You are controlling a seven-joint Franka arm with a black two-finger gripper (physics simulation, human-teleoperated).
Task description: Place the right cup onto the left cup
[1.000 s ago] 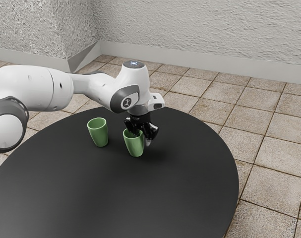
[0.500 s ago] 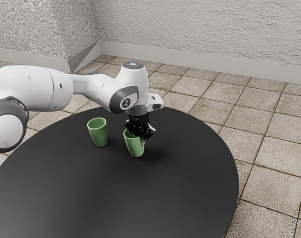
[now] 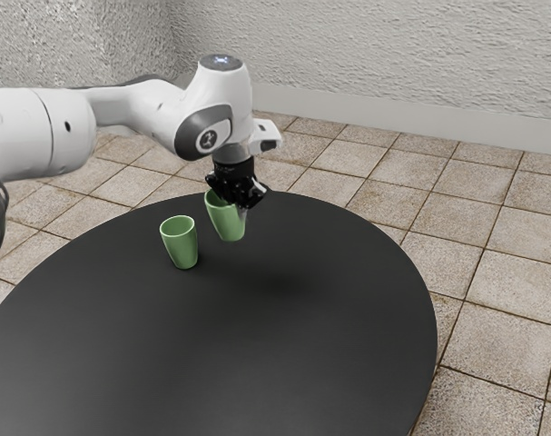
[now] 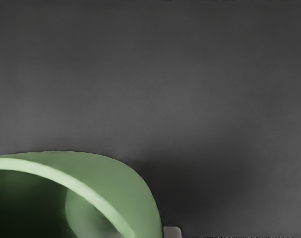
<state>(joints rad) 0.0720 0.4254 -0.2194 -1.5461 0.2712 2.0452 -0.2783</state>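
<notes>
Your gripper is closed on the wall of one green cup, near its rim, and points down from the hand. You have that cup clear of the tabletop, mouth up and a little tilted, with a soft shadow lying on the table apart from it. In the wrist view you look partly into its mouth, past the pale rim to a darker inside, and a small grey fingertip sits right by its outer wall.

Near it, toward the exterior view's left and lower down, you have the other cup, also green, upright on the table with its mouth open and nothing stacked on it. Your held cup is beside and higher than that one, not over it.

Both are above the far part of the round black table. Your white arm reaches in from the exterior view's left. Beyond the table you can see tan floor tiles and a rough, pale wall.
</notes>
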